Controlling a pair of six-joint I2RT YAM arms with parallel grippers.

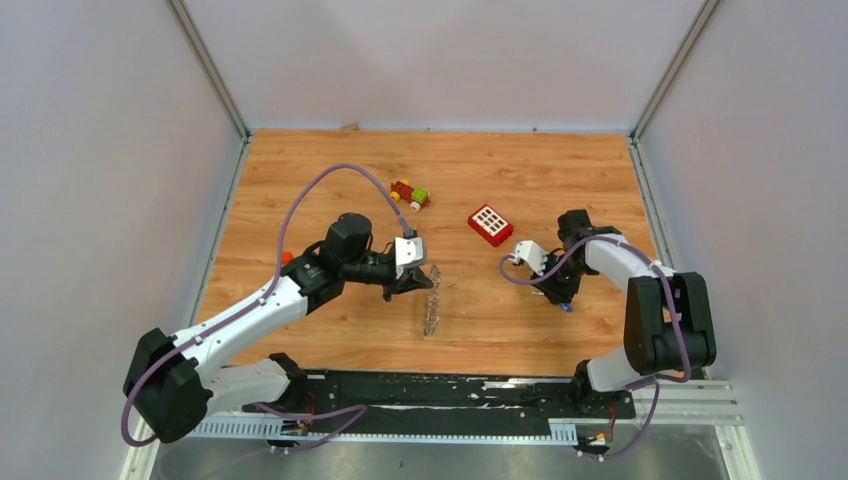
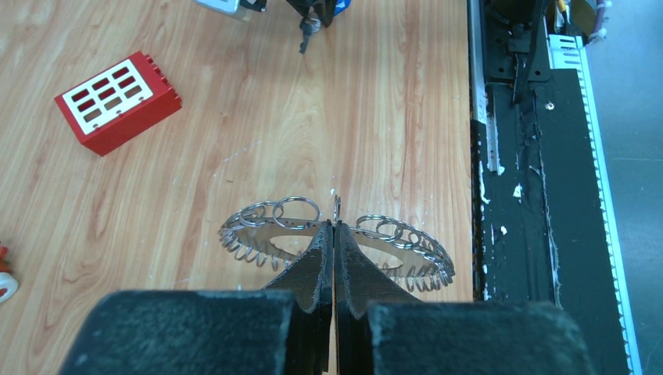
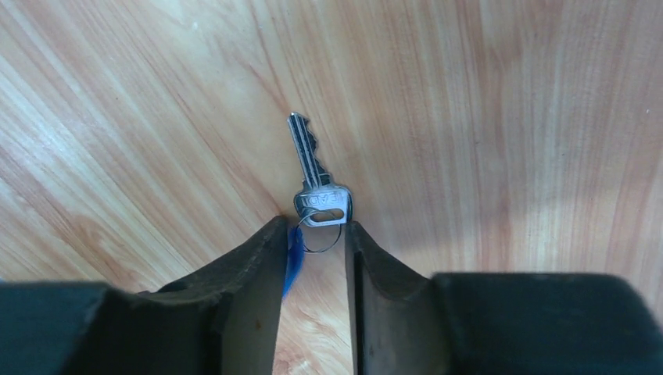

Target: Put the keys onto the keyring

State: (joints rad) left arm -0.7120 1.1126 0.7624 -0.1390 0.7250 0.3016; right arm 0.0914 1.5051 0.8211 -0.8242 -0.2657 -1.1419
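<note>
Step in hand, as I am reading it: picking up keys; threading not yet begun.
Left gripper [image 2: 335, 228]: jaws pressing together on rim of keyring [image 2: 262, 234], holding it upright on edge.
Right gripper [image 3: 315, 226]: jaws standing partly apart, flanking small loop of metal key [image 3: 313, 168], blue piece [image 3: 293, 258] lying against one finger. I cannot tell whether they are clamping.
Next move is calling for a secure hold on the key, then carrying it across to the keyring, well apart.
Wrist views are showing grips. The top view is showing the gap between arms across surface [image 1: 500, 170], with red block [image 1: 490, 224] and toy [image 1: 411, 194] farther off.
</note>
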